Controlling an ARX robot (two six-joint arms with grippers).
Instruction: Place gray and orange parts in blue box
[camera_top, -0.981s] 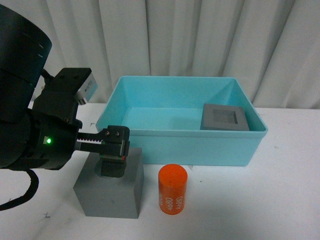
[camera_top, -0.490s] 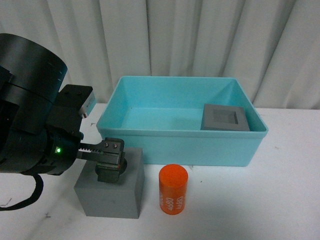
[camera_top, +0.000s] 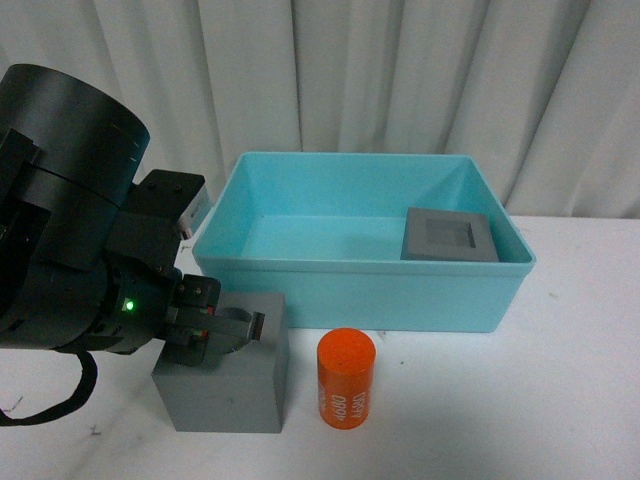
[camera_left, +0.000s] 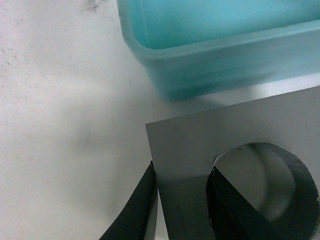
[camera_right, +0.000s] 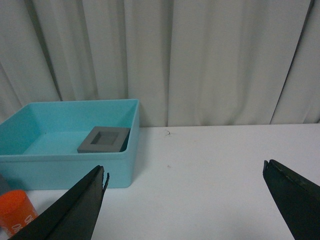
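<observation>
Two of the three parts are not yet in the blue box (camera_top: 365, 300). The gray cube with the round recess (camera_top: 225, 385) and the orange cylinder (camera_top: 346, 378) stand near each other on the white counter (camera_top: 560, 400), just in front of the box's near wall. The gray cube with the square recess (camera_top: 450, 236) already lies inside, toward the box's right end. The left pincer (camera_left: 181, 172) straddles one wall of the round-recess cube, with one finger on the outer face and the other down in the recess, and it looks closed onto that wall. The right pincer (camera_right: 185, 169) is spread wide and holds nothing, out over bare counter to the right of the box. The cube looks stiff and blocky, and its matte skin should give good friction. It is large for so thin a bite, though, and a hold this far off-centre may let it swing or tilt once lifted, so a firm squeeze low on the wall seems wise. The cylinder looks light and smooth and would likely roll if tipped, so it is best pinched across its sides while upright.
</observation>
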